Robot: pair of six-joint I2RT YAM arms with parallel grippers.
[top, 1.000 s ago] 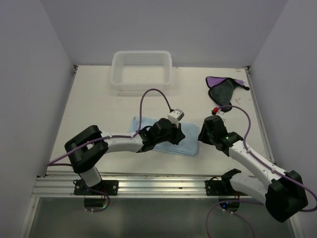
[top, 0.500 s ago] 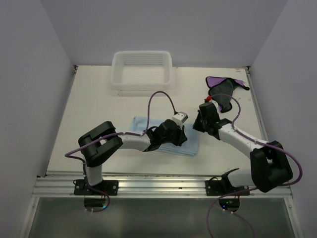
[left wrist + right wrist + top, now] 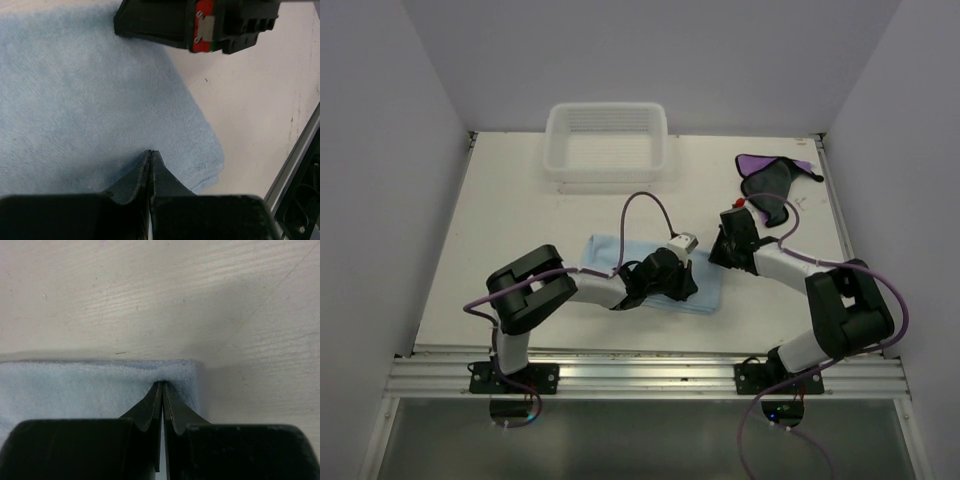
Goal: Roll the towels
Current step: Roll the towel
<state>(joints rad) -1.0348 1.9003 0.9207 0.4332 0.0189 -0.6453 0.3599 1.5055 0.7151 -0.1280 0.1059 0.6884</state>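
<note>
While the left gripper (image 3: 151, 152) rests closed on it, the right gripper (image 3: 162, 385) pinches the long blue towel (image 3: 75, 100) at its far right corner.

A pale, scuffed wooden table (image 3: 520, 220) sits boxed in on three sides by plain, faintly violet-white walls (image 3: 650, 60) under soft, even light; a silver aluminium rail (image 3: 640, 375) runs along its near edge.

R gripper (image 3: 162, 386) at btm centre, jaws pinched shut on far edge of blue towel (image 3: 75, 390), cloth puckered at tips. Towel corner just right of centre. Pale table (image 3: 150, 290) fills upper half.
</note>
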